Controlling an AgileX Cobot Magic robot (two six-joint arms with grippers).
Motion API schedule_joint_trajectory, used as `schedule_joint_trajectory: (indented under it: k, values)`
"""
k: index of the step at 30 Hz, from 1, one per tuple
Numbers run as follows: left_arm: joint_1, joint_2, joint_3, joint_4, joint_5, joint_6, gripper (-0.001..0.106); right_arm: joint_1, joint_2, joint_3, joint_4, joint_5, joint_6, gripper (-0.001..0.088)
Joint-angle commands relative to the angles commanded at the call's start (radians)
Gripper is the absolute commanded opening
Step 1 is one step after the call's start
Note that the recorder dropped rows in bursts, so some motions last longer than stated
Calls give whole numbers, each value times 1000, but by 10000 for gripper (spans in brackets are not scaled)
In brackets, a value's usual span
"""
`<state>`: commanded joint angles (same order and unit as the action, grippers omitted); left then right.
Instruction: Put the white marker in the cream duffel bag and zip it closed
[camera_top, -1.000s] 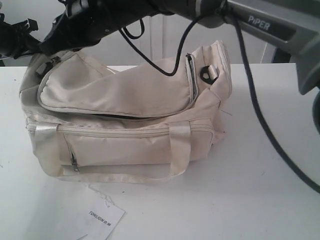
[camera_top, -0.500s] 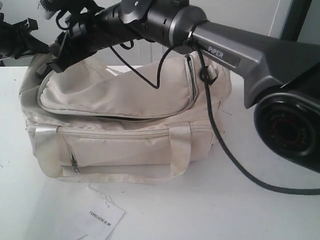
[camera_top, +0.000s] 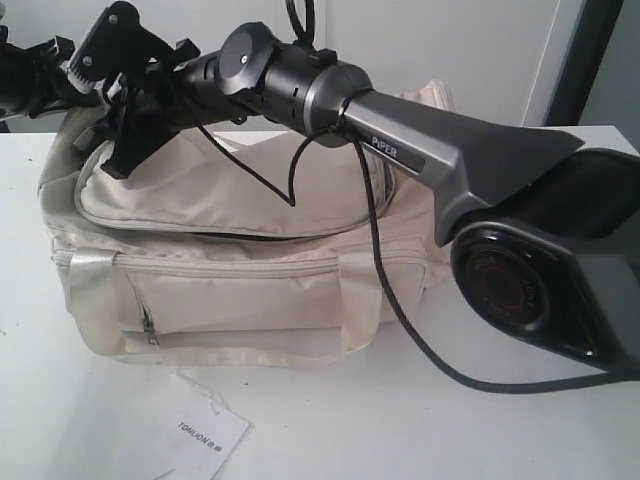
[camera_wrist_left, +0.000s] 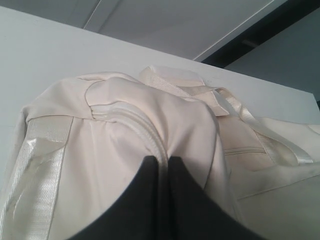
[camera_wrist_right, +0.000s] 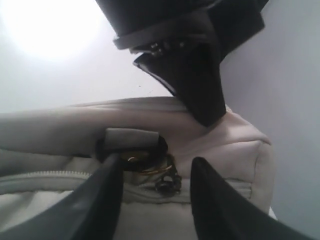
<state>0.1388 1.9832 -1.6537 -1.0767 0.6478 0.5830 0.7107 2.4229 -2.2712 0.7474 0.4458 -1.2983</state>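
Cream fabric throughout: the cream duffel bag (camera_top: 240, 290) sits on the white surface (camera_top: 480, 430), long side toward the exterior camera, front pocket zip (camera_top: 148, 325) and satin handle (camera_top: 360, 290) facing forward. Top flap lies down over the body. A thin dark slit shows under its front edge; cannot tell how far the zip is run.

Right arm reaches across the top of the bag to its left end. Right hand (camera_top: 105, 105) stands just above that end, fingers well apart, nothing between them. In the right wrist view the two dark fingers (camera_wrist_right: 102, 200) frame a black strap ring (camera_wrist_right: 132, 145) with a grey webbing loop. A small metal zip pull (camera_wrist_right: 167, 184) hangs just beside the ring, on the zip line. Neither finger touches ring or pull.

Left hand (camera_top: 35, 75) is at the same end of the bag, at the far left edge of the exterior view. Left wrist view: its fingers (camera_wrist_left: 125, 210) are drawn narrow, pinching a raised ridge of the bag's fabric at a seam. The same hand shows from the right wrist camera as a dark wedge pressing into the bag's corner.

A black cable (camera_top: 400, 310) hangs from the right arm, down over the bag and out across the surface. A white paper tag (camera_top: 210, 435), printed TONLION, lies flat in front of the bag, on a string.
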Motion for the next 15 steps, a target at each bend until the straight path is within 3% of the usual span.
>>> schedule_joint_trajectory:
  k: [8,10,15]
  values:
    - [0,0,0,0,0,2,5,0,35,-2,-11,-81,-7,391]
    - [0,0,0,0,0,18,5,0,35,-2,-17,-86,-7,313]
    - [0,0,0,0,0,23,5,1,29,-2,-24,-30,-1,3]
